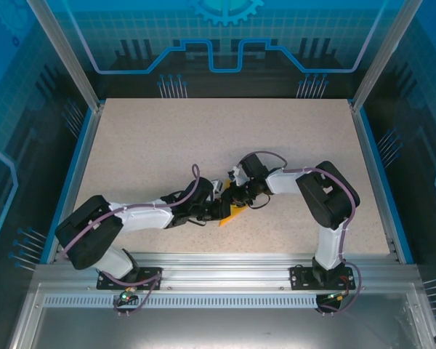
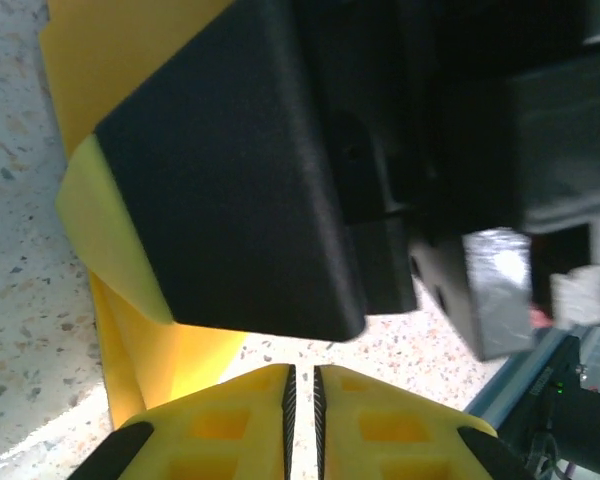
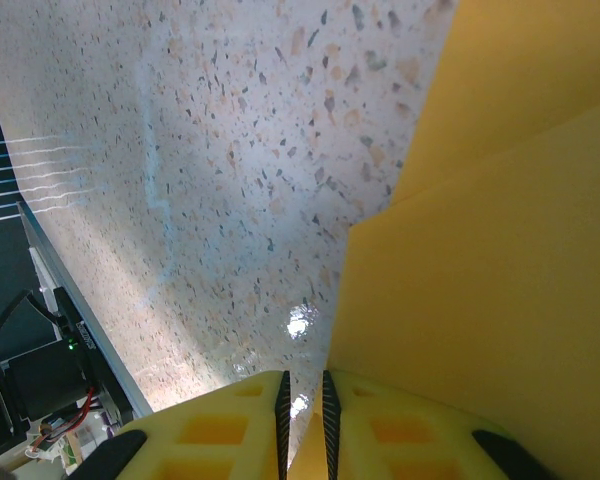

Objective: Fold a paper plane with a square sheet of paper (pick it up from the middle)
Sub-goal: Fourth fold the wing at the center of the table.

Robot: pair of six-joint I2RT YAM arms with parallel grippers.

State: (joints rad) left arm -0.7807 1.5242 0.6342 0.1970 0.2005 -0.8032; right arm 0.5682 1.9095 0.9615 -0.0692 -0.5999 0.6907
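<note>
- Over the middle of the speckled table [image 1: 203, 138], a touch toward the near edge, we see both arms reaching inward and meeting. The left gripper [image 1: 216, 205] and the right gripper [image 1: 237, 198] sit just beside each other, nose to nose.
- Right under them lies the sheet of paper [image 1: 233, 214], an orange-yellow wedge poking out toward the near side. The grippers cover most of it, and from up here we cannot tell how either pair of jaws stands.
- On to the left wrist camera: the left gripper [image 2: 302, 372] has its yellow fingers [image 2: 220, 425] drawn together, with just a hairline slit between the ribbed pads. We spot nothing inside that slit.
- Close in front looms the right gripper's black body. The sheet [image 2: 105, 225] spreads out on the left beneath it, one paler flap bending up by the body's corner.
- Over to the right wrist camera: the right gripper [image 3: 302, 378] has its pads nearly touching too.
- The sheet [image 3: 500, 300] takes the whole right side here, two overlapping layers with a stepped edge. That edge runs straight down to the slit, and a yellow sliver shows low between the pads, so we call it pinching the paper. Bare table [image 3: 230, 150] lies to the left.
</note>
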